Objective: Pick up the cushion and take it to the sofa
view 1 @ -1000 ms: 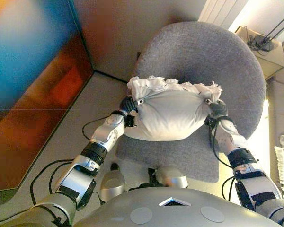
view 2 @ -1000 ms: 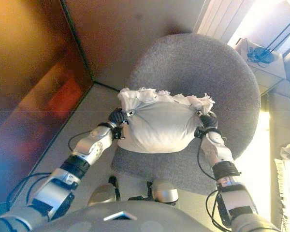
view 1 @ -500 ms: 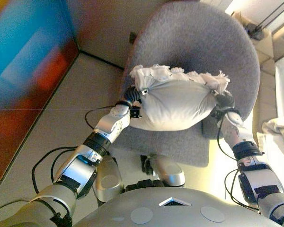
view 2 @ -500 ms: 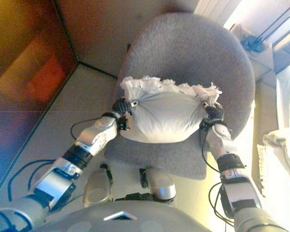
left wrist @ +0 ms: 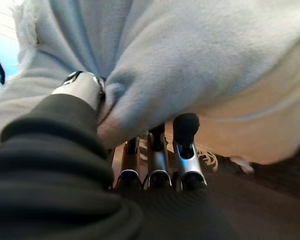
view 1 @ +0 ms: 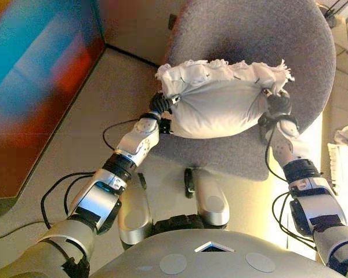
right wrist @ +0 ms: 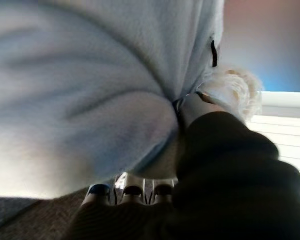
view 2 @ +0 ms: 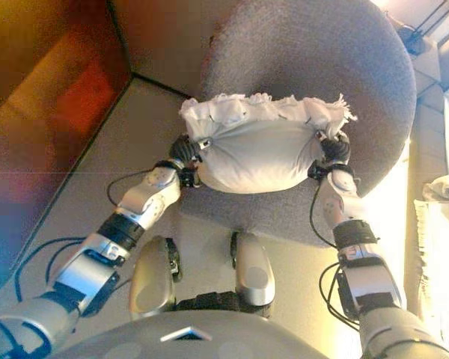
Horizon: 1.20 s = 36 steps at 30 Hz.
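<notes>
A white cushion [view 1: 220,101] with a fringed edge hangs between my two hands above the seat of a grey round-backed chair [view 1: 243,29]. My left hand [view 1: 160,106] grips its left end. In the left wrist view the thumb [left wrist: 82,90] presses into the cloth [left wrist: 190,50] and the fingers [left wrist: 185,135] curl under it. My right hand [view 1: 278,106] grips the right end. In the right wrist view the thumb [right wrist: 195,105] pinches a fold of the cushion [right wrist: 80,90].
The chair's seat [view 1: 220,153] lies right below the cushion. A dark glossy wall panel [view 1: 35,87] runs along the left. White fringed fabric [view 1: 347,145] shows at the right edge. A small table [view 2: 423,41] with cables stands at the top right.
The whole picture has shifted, so the camera moved. Both hands keep their hold on the cushion, which now sits a little lower.
</notes>
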Motion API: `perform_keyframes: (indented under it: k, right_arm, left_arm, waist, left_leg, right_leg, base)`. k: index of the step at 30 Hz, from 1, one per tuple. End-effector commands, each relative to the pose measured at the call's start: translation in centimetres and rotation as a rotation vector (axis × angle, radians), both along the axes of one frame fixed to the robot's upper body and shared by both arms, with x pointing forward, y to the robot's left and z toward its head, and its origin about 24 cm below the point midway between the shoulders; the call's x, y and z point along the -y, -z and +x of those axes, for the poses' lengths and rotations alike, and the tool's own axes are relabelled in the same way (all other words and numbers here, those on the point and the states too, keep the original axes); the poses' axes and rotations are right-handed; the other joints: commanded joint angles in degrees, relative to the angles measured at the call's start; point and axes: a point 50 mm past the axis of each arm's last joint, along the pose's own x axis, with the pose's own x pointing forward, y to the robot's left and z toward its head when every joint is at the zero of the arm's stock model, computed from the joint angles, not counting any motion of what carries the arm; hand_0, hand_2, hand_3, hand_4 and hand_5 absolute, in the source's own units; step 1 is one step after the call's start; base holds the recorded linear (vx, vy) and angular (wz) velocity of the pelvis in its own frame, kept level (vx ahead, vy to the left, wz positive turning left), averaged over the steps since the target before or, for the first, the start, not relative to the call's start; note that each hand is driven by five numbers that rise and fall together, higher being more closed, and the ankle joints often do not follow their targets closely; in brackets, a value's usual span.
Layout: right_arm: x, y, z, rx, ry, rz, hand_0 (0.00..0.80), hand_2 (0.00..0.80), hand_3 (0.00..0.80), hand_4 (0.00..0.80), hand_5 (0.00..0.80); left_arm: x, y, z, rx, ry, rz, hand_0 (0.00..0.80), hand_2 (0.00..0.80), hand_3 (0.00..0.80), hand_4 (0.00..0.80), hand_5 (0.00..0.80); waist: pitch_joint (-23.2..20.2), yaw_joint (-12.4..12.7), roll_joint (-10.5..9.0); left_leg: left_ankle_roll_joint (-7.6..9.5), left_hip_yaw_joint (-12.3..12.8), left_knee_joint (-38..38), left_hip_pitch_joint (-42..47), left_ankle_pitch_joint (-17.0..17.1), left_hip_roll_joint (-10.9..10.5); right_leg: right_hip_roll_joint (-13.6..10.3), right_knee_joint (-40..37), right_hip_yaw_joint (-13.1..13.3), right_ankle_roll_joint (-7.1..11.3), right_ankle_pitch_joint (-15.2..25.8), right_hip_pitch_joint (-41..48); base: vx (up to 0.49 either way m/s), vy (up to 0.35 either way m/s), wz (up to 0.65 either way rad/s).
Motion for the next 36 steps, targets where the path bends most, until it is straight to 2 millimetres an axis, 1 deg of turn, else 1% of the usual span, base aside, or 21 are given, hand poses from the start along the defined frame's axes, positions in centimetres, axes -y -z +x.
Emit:
perform_keyframes:
  k: [1,7,10,13,15,18,20,21,22,23,25,28,32,33,34,36]
  right_arm:
    - [2.1,-1.4,0.2,0.065,0.107,-0.001,0.8,0.8,0.8,0.8,0.8]
    - [4.5,-2.3,-0.1,0.072,0.168,-0.024,0.8,0.8,0.8,0.8,0.8]
    - [5.5,-2.7,-0.1,0.071,0.183,-0.019,0.8,0.8,0.8,0.8,0.8]
    - [5.8,-2.8,0.0,0.067,0.185,0.004,0.8,0.8,0.8,0.8,0.8]
    - [5.4,-2.8,0.3,0.062,0.175,0.011,0.8,0.8,0.8,0.8,0.8]
    - [4.2,-2.9,1.0,0.067,0.151,0.022,0.8,0.8,0.8,0.8,0.8]
    - [3.4,-3.0,1.5,0.068,0.133,0.029,0.8,0.8,0.8,0.8,0.8]
    - [3.0,-3.2,1.8,0.067,0.123,0.031,0.8,0.8,0.8,0.8,0.8]
    - [2.7,-3.3,2.0,0.066,0.12,0.031,0.8,0.8,0.8,0.8,0.8]
    - [2.2,-3.4,2.3,0.065,0.115,0.034,0.8,0.8,0.8,0.8,0.8]
    - [1.4,-4.1,3.2,0.074,0.116,0.043,0.8,0.8,0.8,0.8,0.8]
    - [0.8,-5.3,4.3,0.086,0.122,0.042,0.8,0.8,0.8,0.8,0.8]
    - [0.2,-6.6,5.5,0.081,0.106,0.055,0.8,0.8,0.8,0.8,0.8]
    - [0.1,-6.7,5.6,0.074,0.106,0.062,0.718,0.718,0.718,0.718,0.718]
    - [0.4,-6.8,5.8,0.051,0.12,0.071,0.0,0.0,0.0,0.0,0.0]
    - [0.6,-7.1,6.0,0.052,0.143,0.084,0.0,0.0,0.0,0.0,0.0]
  left_arm:
    - [1.1,-1.2,-0.3,0.077,0.076,-0.02,0.8,0.8,0.8,0.8,0.8]
    - [2.3,-2.1,-0.7,0.061,0.126,-0.056,0.8,0.8,0.8,0.8,0.8]
    - [3.0,-2.1,-1.0,0.023,0.157,-0.081,0.8,0.8,0.8,0.8,0.8]
    - [4.0,-1.7,-1.5,-0.015,0.182,-0.106,0.8,0.8,0.8,0.8,0.8]
    - [4.4,-1.6,-1.6,-0.017,0.177,-0.108,0.8,0.8,0.8,0.8,0.8]
    - [4.8,-1.8,-1.4,0.0,0.139,-0.108,0.8,0.8,0.8,0.8,0.8]
    - [4.5,-2.0,-1.0,0.018,0.099,-0.101,0.8,0.8,0.8,0.8,0.8]
    - [4.3,-2.1,-0.7,0.028,0.08,-0.096,0.8,0.8,0.8,0.8,0.8]
    - [4.2,-2.2,-0.6,0.035,0.067,-0.088,0.8,0.8,0.8,0.8,0.8]
    - [4.2,-2.3,-0.4,0.038,0.053,-0.087,0.8,0.8,0.8,0.8,0.8]
    - [4.0,-2.7,0.2,0.044,0.037,-0.086,0.8,0.8,0.8,0.8,0.8]
    - [4.2,-3.6,0.9,0.078,0.029,-0.085,0.8,0.8,0.8,0.8,0.8]
    - [4.6,-5.0,1.6,0.14,0.041,-0.096,0.8,0.8,0.8,0.8,0.8]
    - [4.7,-5.2,1.7,0.148,0.044,-0.098,0.8,0.8,0.8,0.8,0.8]
    - [4.9,-5.7,1.9,0.162,0.055,-0.1,0.0,0.0,0.0,0.0,0.0]
    - [5.1,-6.3,2.0,0.193,0.064,-0.107,0.0,0.0,0.0,0.0,0.0]
  waist:
    - [-1.82,2.52,-0.26]
    - [-1.56,2.78,-2.34]
    - [-1.4,3.07,-3.43]
    - [-1.05,3.29,-4.11]
    - [-0.85,3.37,-4.21]
    - [0.14,3.48,-4.11]
    - [0.87,3.68,-3.84]
    - [1.41,3.87,-3.46]
    - [1.52,3.82,-3.49]
    - [2.16,4.09,-3.08]
    - [3.41,4.38,-2.45]
    - [5.15,4.61,-1.2]
    - [6.8,4.82,0.34]
    - [7.02,4.82,0.59]
    - [7.41,4.92,1.09]
    - [7.71,4.96,1.78]
  left_leg:
    - [-1.26,-2.68,3.47,2.54,0.54,5.26]
    - [-1.23,-2.67,2.93,2.24,-0.09,5.8]
    - [-1.27,-2.82,3.23,1.39,-0.07,6.35]
    - [-1.36,-3.35,3.81,0.35,0.16,6.64]
    - [-1.4,-3.58,3.62,0.06,0.37,6.63]
    - [-1.52,-4.06,3.85,-1.11,0.76,6.55]
    - [-1.69,-4.61,4.35,-2.2,0.91,6.49]
    - [-1.8,-4.97,5.1,-2.74,0.43,6.57]
    - [-1.84,-5.11,4.61,-3.16,1.09,6.23]
    - [-1.91,-5.44,5.32,-3.77,0.71,6.24]
    - [-2.08,-6.0,5.36,-5.47,1.23,5.56]
    - [-2.37,-6.57,5.52,-7.66,2.48,4.66]
    - [-2.72,-6.55,4.53,-9.4,4.06,4.0]
    - [-2.81,-6.53,4.31,-9.63,4.42,3.93]
    - [-3.01,-6.52,3.85,-10.03,5.04,3.75]
    - [-3.36,-6.59,3.27,-10.27,5.98,3.62]
  right_leg:
    - [0.71,-2.92,0.09,-0.11,8.15,-0.34]
    - [1.67,-4.98,-0.75,0.5,9.24,0.7]
    - [2.07,-5.68,-1.51,0.55,9.62,0.81]
    - [2.4,-5.67,-2.24,0.31,9.72,0.56]
    - [2.57,-5.56,-2.42,0.19,9.69,0.26]
    - [2.73,-4.96,-2.58,-0.07,9.66,-0.82]
    - [2.94,-4.4,-2.67,-0.3,9.45,-1.71]
    - [3.13,-3.73,-2.69,-0.34,8.99,-2.12]
    - [2.97,-4.12,-2.77,-0.47,9.43,-2.44]
    - [3.08,-3.48,-2.76,-0.5,9.06,-2.94]
    - [2.97,-3.0,-2.73,-0.6,9.24,-4.58]
    - [2.58,-1.87,-2.75,-0.75,9.29,-7.03]
    - [1.77,-1.02,-2.83,-0.8,9.47,-9.56]
    - [1.67,-0.91,-2.85,-0.83,9.45,-9.9]
    - [1.43,-0.78,-2.84,-0.85,9.44,-10.47]
    - [1.27,-0.55,-2.84,-1.0,9.26,-10.93]
  base:
    - [0.002,-0.096,0.27]
    - [-0.002,-0.127,0.14]
    - [-0.018,-0.134,0.07]
    - [0.005,-0.115,0.03]
    - [-0.012,-0.054,0.09]
    - [-0.045,-0.03,0.09]
    - [-0.05,-0.002,0.01]
    - [-0.046,0.007,0.01]
    - [-0.048,0.017,0.03]
    - [-0.09,0.012,0.05]
    - [-0.146,0.055,0.07]
    - [-0.141,0.088,0.15]
    - [-0.121,0.093,0.06]
    - [-0.113,0.106,-0.02]
    - [-0.077,0.095,-0.01]
    - [-0.047,0.109,-0.01]
